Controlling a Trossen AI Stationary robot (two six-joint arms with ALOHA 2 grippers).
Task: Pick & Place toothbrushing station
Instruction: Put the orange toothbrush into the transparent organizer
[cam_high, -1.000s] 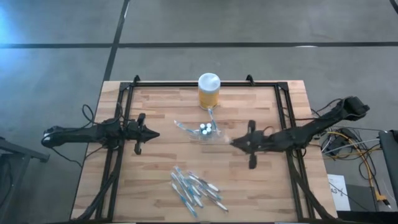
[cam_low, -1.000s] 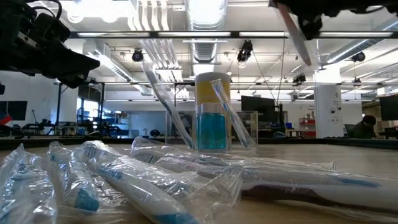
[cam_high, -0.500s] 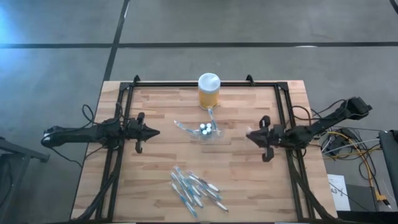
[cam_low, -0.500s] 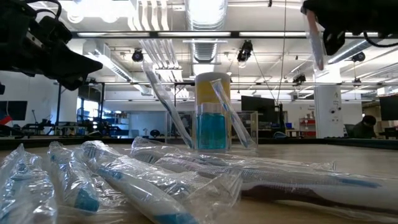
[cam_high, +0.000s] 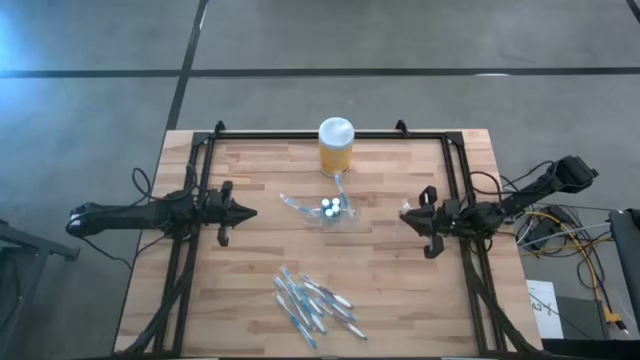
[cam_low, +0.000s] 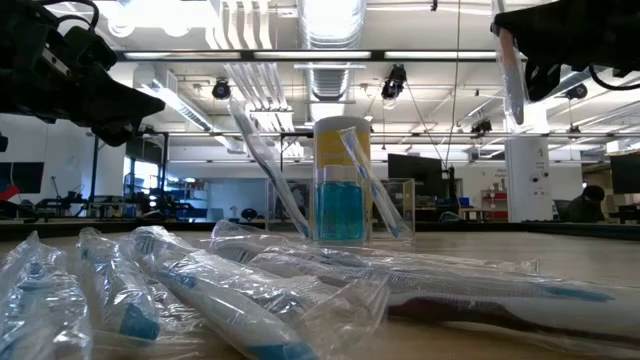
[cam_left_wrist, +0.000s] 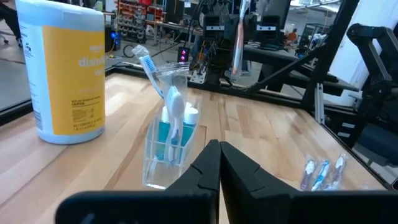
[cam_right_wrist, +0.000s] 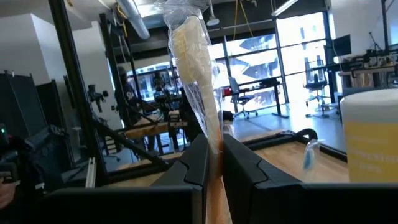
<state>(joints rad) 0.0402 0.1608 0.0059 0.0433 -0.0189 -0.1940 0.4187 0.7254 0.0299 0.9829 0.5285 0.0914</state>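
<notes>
The toothbrushing station (cam_high: 330, 210) is a clear holder with toothbrushes standing in it. It rests by its base on the wood at the table's middle, and also shows in the left wrist view (cam_left_wrist: 168, 149) and the low view (cam_low: 340, 210). My right gripper (cam_high: 404, 213) is to its right, shut on a long wrapped toothbrush (cam_right_wrist: 189, 56), seen in the low view (cam_low: 510, 70). My left gripper (cam_high: 250, 213) waits shut to the station's left (cam_left_wrist: 219, 149). My right gripper pinches the wrapped toothbrush between its two fingers, partway along its length (cam_right_wrist: 214, 140). The fingers come about level from the table's right side and lie across it. The toothbrush stands nearly upright, lifted clear of the table, its clear wrapper end (cam_right_wrist: 180, 9) topmost.
A yellow jar with a white lid (cam_high: 336, 147) stands near the far edge, behind the station. A pile of several wrapped toothbrushes (cam_high: 315, 305) lies near the front edge. Dark frame rails (cam_high: 200, 180) run along the table's left, right and far sides.
My right gripper has drawn back from the station toward the table's right edge, carrying the wrapped toothbrush. The toothbrush has tipped from slanted to nearly upright. Most of the move came in the first half second.
</notes>
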